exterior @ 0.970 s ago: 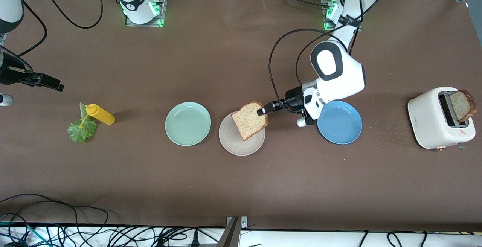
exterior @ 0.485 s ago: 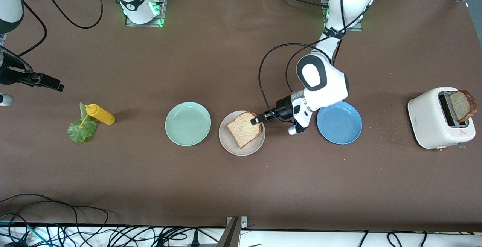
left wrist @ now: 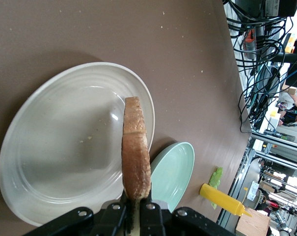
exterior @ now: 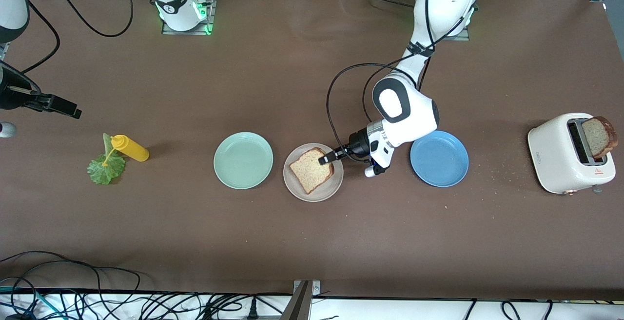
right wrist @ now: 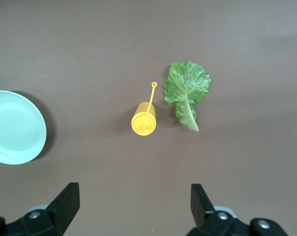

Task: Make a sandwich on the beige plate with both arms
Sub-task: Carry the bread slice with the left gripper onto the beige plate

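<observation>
Bread slice (exterior: 311, 170) is over the beige plate (exterior: 326, 190), center of the frame, pinched at its crust by the left hand (exterior: 325, 157), probably to lay it flat as the base. Right hand (right wrist: 133, 206) waits wide open above the lettuce (right wrist: 187, 93), upper left.

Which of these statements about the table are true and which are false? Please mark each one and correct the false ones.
1. The left gripper is shut on the bread slice over the beige plate. True.
2. The lettuce leaf already lies on the beige plate. False: it lies on the table beside the yellow bottle, toward the right arm's end.
3. A second bread slice sticks out of the toaster. True.
4. The right gripper holds the yellow bottle. False: it is open, high over the bottle and leaf.
5. The blue plate carries bread. False: nothing lies on it.
</observation>
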`<state>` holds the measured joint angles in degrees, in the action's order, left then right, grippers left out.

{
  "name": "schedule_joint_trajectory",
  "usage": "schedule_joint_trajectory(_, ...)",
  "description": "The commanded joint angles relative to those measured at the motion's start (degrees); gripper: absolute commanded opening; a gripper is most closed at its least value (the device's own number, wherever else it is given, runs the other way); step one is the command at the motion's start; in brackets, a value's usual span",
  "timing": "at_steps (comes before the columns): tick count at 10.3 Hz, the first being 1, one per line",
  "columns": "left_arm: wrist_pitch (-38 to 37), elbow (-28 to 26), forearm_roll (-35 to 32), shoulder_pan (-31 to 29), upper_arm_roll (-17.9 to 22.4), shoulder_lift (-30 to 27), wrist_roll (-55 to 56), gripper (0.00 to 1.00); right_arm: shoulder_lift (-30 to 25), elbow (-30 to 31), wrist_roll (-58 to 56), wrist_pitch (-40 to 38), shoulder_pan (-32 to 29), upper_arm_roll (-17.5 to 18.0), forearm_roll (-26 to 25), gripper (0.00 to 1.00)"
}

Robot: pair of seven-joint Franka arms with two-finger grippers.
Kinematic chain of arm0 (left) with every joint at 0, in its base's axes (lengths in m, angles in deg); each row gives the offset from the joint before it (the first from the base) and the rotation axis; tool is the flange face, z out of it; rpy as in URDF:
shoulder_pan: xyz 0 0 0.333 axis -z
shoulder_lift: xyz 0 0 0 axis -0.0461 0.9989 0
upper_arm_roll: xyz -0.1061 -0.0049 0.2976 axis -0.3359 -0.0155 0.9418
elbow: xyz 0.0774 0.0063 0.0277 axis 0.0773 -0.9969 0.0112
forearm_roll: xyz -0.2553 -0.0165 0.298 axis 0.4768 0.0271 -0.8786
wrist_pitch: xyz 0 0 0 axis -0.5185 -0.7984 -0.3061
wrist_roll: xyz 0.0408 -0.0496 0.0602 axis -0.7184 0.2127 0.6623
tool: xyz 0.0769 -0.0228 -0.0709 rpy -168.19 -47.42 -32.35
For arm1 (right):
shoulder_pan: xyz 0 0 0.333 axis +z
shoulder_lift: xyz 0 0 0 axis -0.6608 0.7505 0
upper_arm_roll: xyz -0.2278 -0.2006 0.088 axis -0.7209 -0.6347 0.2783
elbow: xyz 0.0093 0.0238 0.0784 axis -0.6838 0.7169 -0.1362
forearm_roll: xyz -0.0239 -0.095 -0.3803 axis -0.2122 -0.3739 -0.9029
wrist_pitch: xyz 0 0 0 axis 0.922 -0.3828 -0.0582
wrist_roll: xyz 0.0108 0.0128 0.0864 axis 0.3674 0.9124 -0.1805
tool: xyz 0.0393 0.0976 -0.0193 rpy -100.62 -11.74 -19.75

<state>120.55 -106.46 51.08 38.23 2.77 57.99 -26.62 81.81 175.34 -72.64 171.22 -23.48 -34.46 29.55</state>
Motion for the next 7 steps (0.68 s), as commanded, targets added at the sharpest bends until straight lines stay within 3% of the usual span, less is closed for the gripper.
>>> schedule_joint_trajectory(1, 0.85, 1.51, 1.69, 0.27, -0.02, 0.68, -1.43, 0.53, -0.14, -0.08, -0.97, -0.17, -1.28, -0.14, 0.91, 1.0)
schedule_joint_trajectory(2, 0.94, 1.51, 1.24, 0.18, -0.02, 0.68, -2.13, 1.0, -0.14, -0.16, -1.06, -0.17, -1.62, -0.14, 0.82, 1.0)
schedule_joint_trajectory(7, 3.84, -1.47, -3.07, -0.52, 0.24, -0.54, -2.93, 1.0, 2.21, -0.17, -12.12, 1.14, -7.07, -0.14, -0.05, 1.0)
